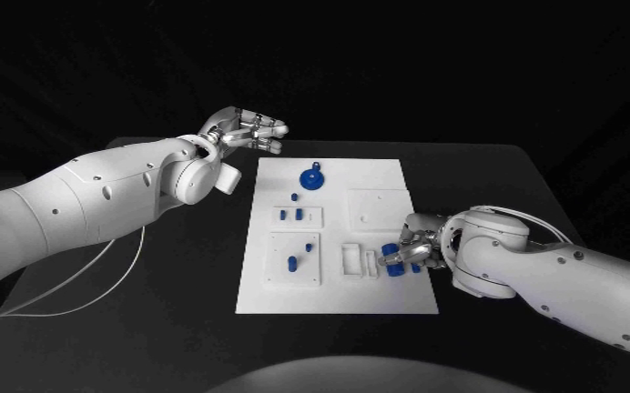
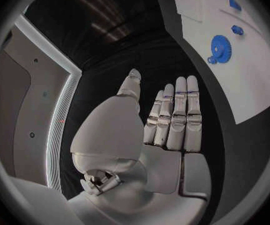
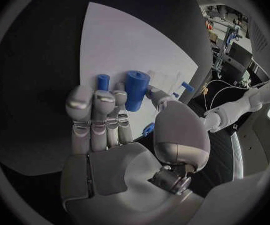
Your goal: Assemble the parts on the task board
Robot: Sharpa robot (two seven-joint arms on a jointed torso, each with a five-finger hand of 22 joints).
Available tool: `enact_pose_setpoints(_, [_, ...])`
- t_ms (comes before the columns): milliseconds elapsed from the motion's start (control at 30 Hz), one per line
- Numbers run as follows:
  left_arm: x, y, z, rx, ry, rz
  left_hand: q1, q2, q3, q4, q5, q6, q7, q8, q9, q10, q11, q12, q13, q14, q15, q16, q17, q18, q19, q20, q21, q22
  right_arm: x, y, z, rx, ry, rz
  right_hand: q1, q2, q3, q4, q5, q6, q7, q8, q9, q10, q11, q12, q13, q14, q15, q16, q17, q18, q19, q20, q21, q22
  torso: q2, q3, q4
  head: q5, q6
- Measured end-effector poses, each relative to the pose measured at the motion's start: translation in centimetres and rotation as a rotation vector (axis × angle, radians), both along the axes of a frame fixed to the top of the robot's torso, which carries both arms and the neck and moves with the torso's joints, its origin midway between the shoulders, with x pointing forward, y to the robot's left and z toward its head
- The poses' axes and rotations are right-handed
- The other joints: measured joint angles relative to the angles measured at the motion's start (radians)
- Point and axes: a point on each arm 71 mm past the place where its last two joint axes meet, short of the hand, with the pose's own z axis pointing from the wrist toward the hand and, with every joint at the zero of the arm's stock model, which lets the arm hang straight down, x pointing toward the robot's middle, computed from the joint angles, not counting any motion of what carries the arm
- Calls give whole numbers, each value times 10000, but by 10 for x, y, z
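The right robot hand [image 1: 401, 257] pinches a blue cylinder [image 3: 135, 89] over the task board's [image 1: 381, 175] near right part — a light hold, so the part could tilt or slip during seating — while the left robot hand [image 1: 247, 129], spread and empty, hangs off the board.

A black table [image 1: 489, 167] spreads beneath and all around the left hand [image 1: 247, 131] and the right hand [image 1: 404, 256]. A thin white cable [image 1: 106, 270] loops over the table's edge on the near side of the left arm, far from the right hand.
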Motion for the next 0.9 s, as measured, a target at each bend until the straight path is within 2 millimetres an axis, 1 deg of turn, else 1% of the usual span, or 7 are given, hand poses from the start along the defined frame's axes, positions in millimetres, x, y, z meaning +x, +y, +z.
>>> enact_pose_setpoints(67, [0, 0, 0, 1, 11, -10, 0, 0, 0, 0, 0, 0, 0, 0, 0, 0, 0, 0, 0, 0, 0, 0, 0, 0, 0, 0, 0, 0, -1, 0, 0, 41, -38, -53, -112, 112, -89, -89, 309, -1, 1, 0, 87, 33, -33, 0, 0, 1, 0, 0, 14, -1, 0, 0, 39, 0, 0, 3, 0, 14, -1])
enact_pose_setpoints(233, [0, 0, 0, -22, 60, -106, -52, 52, 0, 0, 47, -72, 0, 0, 0, -54, 53, 0, 0, 0, 0, 0, 0, -1, 0, 0, 53, -74, -2, -2, 1, 328, 36, -360, -262, 262, -196, -197, 695, -83, -24, -151, 162, 21, -48, 0, -1, 2, 0, 0, 14, 1, 0, 0, 39, 0, 1, 7, 0, 36, -1])
enact_pose_setpoints(333, [-1, -1, -1, -44, 108, -211, -52, 52, 0, 0, 47, -106, 35, 0, 0, -53, 53, 0, 0, 0, 0, 0, -1, 0, 0, 0, 53, -88, -2, -3, 3, 648, 180, -611, -315, 316, -224, -226, 730, -232, -94, -162, 65, -8, -68, 1, -1, 3, 0, 13, 14, 3, 0, 0, 39, 0, 1, 5, 0, 39, -7])
enact_pose_setpoints(400, [-1, -1, -1, -56, 141, -280, -52, 52, 0, 0, 47, -106, 35, 0, 0, -54, 53, 0, 0, 0, 0, 0, -1, 0, 0, 0, 53, -96, -2, -2, 7, 910, 285, -765, -335, 335, -115, -442, 808, -281, -137, -135, 68, -8, -67, 1, -1, 3, -1, 37, 14, 3, 0, 0, 39, 0, 1, 3, 0, 40, -8])
enact_pose_setpoints(500, [-1, -2, -1, -68, 187, -362, -52, 52, 0, 0, 47, -106, 35, 0, 0, -53, 53, 0, 2, 0, 0, 0, -1, 0, 0, 0, 53, -110, 0, 2, 16, 1329, 362, -923, -345, 346, -199, -525, 893, -225, -130, -98, 164, -8, -66, 1, -1, 3, -1, 37, 13, 2, 0, 0, 39, -1, 1, -3, -1, 40, -9])
enact_pose_setpoints(633, [-1, -2, -2, -78, 241, -456, -52, 52, 0, 0, 47, -106, 35, 0, 0, -53, 53, 0, 9, 0, 0, 0, -1, -1, -1, 0, 53, -122, 3, 8, 28, 1779, 454, -996, -345, 346, -287, -613, 961, -225, -130, -98, 160, -9, -65, 1, -15, 3, -1, 37, 10, 3, 0, 1, 39, -1, 1, -10, -1, 28, 6])
enact_pose_setpoints(900, [-2, -3, -3, -75, 335, -595, -99, 99, 0, 0, 47, -106, 35, 0, 0, -88, 19, 0, 8, 0, 0, 0, -2, 0, 0, 0, 53, -152, 3, 27, 34, 2270, 738, -801, -345, 346, -420, -748, 961, -225, -128, -98, -23, -23, -50, -39, -46, 2, 0, 37, 2, 3, -1, 1, 39, -1, 8, -10, -1, 69, 18])
